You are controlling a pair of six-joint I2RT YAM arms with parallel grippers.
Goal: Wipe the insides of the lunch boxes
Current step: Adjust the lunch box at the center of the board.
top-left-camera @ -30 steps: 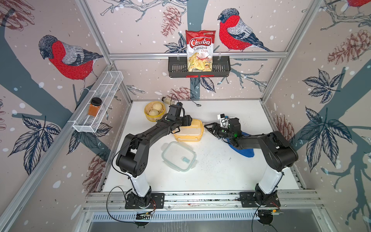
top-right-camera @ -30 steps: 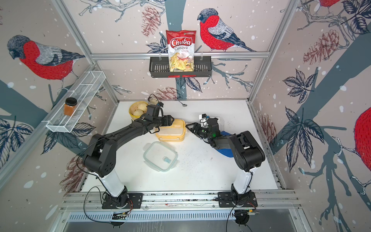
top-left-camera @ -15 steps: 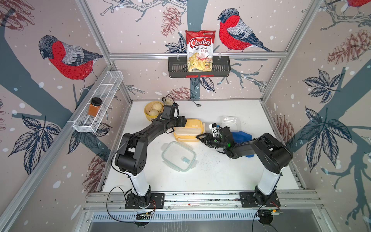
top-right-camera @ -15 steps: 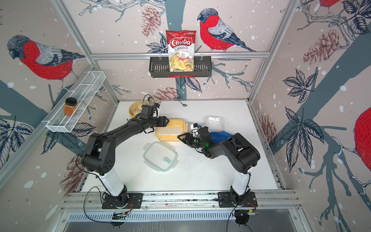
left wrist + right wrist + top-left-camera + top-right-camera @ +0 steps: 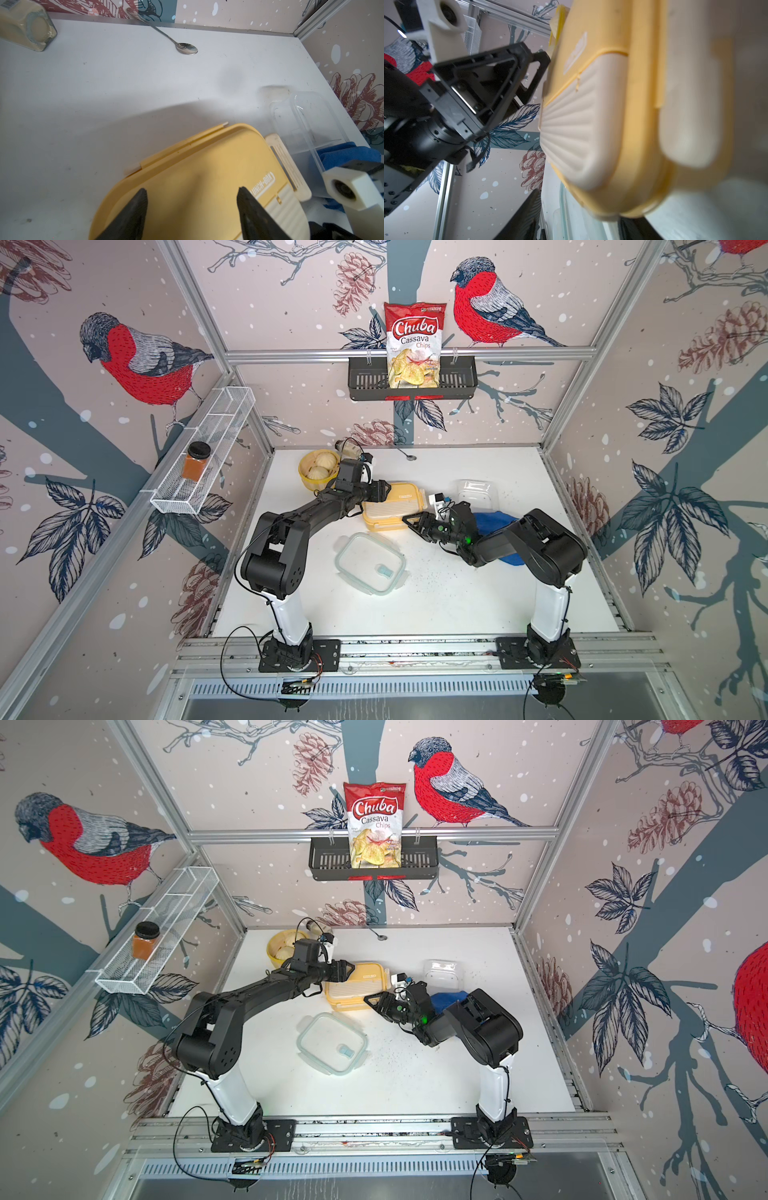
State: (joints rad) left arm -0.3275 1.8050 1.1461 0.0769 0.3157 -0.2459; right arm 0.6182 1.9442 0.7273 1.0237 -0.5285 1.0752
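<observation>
Lunch-box duty at a two-arm robot station: the yellow lunch box sits with its lid on near the middle of the white surface, with an arm at either end. The left tool hangs over the left end of the lid, its black fingers spread wide and only the lid beneath them. The right tool is low at the box's front right corner. The right wrist view shows its fingers apart on either side of that corner, one of them clear of the box wall, so the tool is spread rather than pinching. The clear lunch box stands uncovered to the right of the yellow one, with a blue cloth against its near side and partly under the right arm. A green-rimmed lid lies flat just in front of the yellow box. A round steamer basket of buns and a spoon rest toward the back wall, and dark specks dot the surface beside the lid.
</observation>
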